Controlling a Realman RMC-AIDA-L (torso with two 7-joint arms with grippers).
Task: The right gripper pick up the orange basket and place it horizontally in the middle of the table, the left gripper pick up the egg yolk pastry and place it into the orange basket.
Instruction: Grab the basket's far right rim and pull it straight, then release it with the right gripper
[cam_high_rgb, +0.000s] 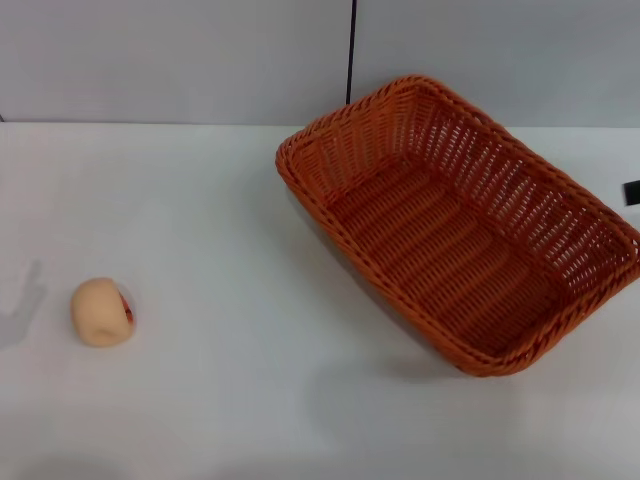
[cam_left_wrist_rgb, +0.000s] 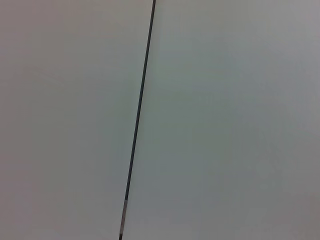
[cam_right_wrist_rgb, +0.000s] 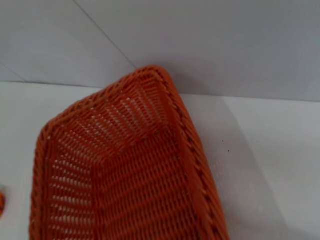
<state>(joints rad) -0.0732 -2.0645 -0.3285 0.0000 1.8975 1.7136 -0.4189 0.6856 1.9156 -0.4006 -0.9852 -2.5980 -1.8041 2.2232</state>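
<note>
The orange basket (cam_high_rgb: 460, 230) sits empty on the right half of the white table (cam_high_rgb: 230, 380), lying diagonally with one corner toward the back wall. The right wrist view looks closely down on the orange basket (cam_right_wrist_rgb: 125, 175) and its braided rim. The egg yolk pastry (cam_high_rgb: 102, 312), a small peach bun with a reddish spot, lies alone at the table's left. Only a small black piece of the right gripper (cam_high_rgb: 632, 192) shows, at the right edge just beyond the basket's far rim. The left gripper is out of view; its wrist view shows only a grey wall.
A grey back wall with a dark vertical seam (cam_high_rgb: 351, 50) stands behind the table; the left wrist view faces this seam (cam_left_wrist_rgb: 137, 120). A faint shadow (cam_high_rgb: 22, 305) falls on the table left of the pastry. Bare tabletop lies between pastry and basket.
</note>
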